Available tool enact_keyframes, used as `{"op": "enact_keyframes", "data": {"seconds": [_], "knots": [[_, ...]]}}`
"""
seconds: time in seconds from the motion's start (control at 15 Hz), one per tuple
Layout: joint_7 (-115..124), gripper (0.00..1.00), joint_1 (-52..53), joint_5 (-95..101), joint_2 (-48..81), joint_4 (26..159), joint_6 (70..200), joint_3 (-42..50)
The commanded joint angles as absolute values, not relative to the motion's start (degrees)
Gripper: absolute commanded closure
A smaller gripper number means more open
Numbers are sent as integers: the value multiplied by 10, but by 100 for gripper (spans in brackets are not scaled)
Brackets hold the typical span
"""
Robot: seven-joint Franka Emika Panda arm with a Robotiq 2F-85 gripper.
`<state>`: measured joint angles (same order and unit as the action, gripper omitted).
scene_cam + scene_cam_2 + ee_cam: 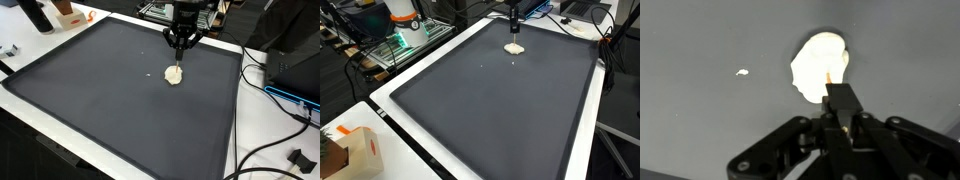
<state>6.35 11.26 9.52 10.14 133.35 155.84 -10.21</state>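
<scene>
We see the claw (177,60) with its fingers pressed together, a thin stick between them touching the top of a pale lump (174,76). The lump lies toward the far side of the dark mat (90,90), and a small white crumb (742,72) lies near it.

The mat (90,95) looks matt, dark and finely grained; the pale lump (812,60) dull, soft, doughy; the gripper (837,92) smooth black plastic, faintly glossy.

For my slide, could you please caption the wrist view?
Closed pincer over a pale lump on the dark mat.
</scene>
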Motion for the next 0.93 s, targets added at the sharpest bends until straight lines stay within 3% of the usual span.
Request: {"op": "enact_keyframes", "data": {"seconds": [0.0,0.87], "knots": [[50,97,115,89,111,1331,1560,-98],[46,97,118,91,145,1312,1559,-96]]}}
